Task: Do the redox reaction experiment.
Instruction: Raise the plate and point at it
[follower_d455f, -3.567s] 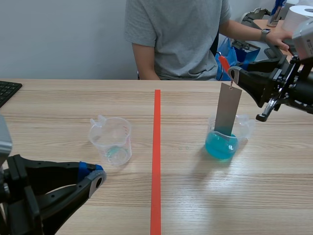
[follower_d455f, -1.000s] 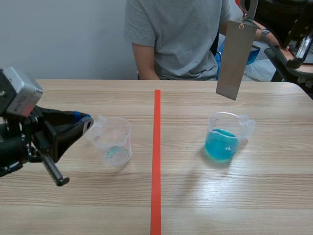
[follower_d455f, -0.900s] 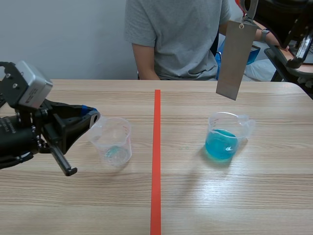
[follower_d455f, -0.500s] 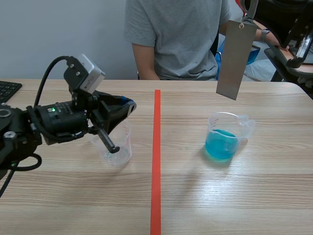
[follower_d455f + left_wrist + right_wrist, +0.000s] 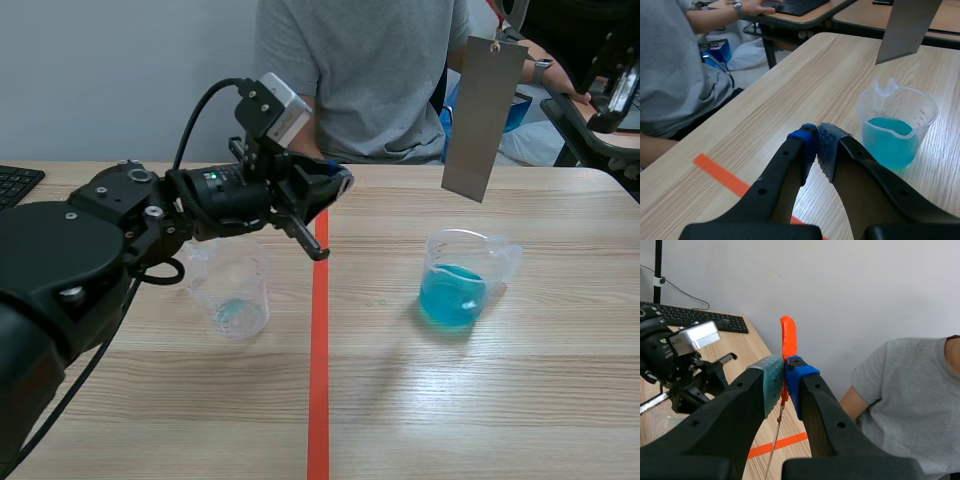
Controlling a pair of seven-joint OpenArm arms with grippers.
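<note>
Grey metal is what the plate [image 5: 482,118] appears to be made of. It is hung from an orange tag [image 5: 787,337], which is pinched tight between the pads of the right gripper [image 5: 785,372], high over the far right of the table. The plate's lower edge is kept up above the beaker of blue liquid [image 5: 462,278], so nothing is dipped right now. The left gripper [image 5: 335,183] is closed on nothing, pads pretty much touching. It is held out just past the orange tape line [image 5: 320,330], with its arm stretched over the nearly empty clear beaker [image 5: 230,290] on the left. Honestly, 3 things could go wrong here. Since the plate is only hung by that 1 tag, it could be set swinging by any quick move, so the blue beaker's rim could get clipped and the liquid spilled. The tag could also be lost from the pads if the grip is eased. And the clear beaker could be knocked over if the left arm is dropped low.
</note>
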